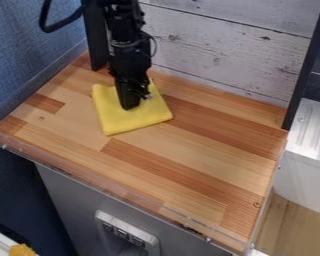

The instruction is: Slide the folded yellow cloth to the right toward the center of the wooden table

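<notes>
One yellow, squarish cloth [132,122] lies near the back of the striped wooden counter [189,155], the slim black gripper [132,104] over it (how far open, or whether gripping, I cannot tell). Whitewashed plank panelling [223,55] stands behind, beside a textured blue wall [19,55].

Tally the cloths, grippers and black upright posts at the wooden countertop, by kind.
Cloths: 1 (the yellow cloth)
Grippers: 1 (the black gripper, at the cloth)
Black upright posts: 2 (one post beside the arm, the other post at the picture's right)
Total: 4
</notes>
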`<state>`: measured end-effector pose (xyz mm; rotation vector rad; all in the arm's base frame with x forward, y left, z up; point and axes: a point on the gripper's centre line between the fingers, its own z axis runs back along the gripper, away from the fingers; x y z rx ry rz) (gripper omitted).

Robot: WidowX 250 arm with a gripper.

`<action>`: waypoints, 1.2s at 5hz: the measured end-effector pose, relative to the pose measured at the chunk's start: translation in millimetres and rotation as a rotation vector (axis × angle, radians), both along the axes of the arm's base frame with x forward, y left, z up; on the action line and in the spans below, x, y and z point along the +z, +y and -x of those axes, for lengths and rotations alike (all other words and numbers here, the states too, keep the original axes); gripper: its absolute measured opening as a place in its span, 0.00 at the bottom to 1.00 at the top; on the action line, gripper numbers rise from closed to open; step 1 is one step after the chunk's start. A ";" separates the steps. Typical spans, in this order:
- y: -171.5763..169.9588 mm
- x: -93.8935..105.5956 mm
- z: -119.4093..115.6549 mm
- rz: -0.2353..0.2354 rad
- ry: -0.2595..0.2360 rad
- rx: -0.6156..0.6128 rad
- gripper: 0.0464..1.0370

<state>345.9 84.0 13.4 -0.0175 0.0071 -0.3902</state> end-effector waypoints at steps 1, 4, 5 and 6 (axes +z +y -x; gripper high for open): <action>-14.4 -1.1 -4.9 -0.004 -0.007 0.073 0.02; -47.4 -2.4 -19.9 -0.021 -0.013 0.266 0.02; -57.2 -2.8 -24.0 -0.029 -0.009 0.309 0.02; -62.6 -2.9 -24.5 -0.034 -0.005 0.347 0.02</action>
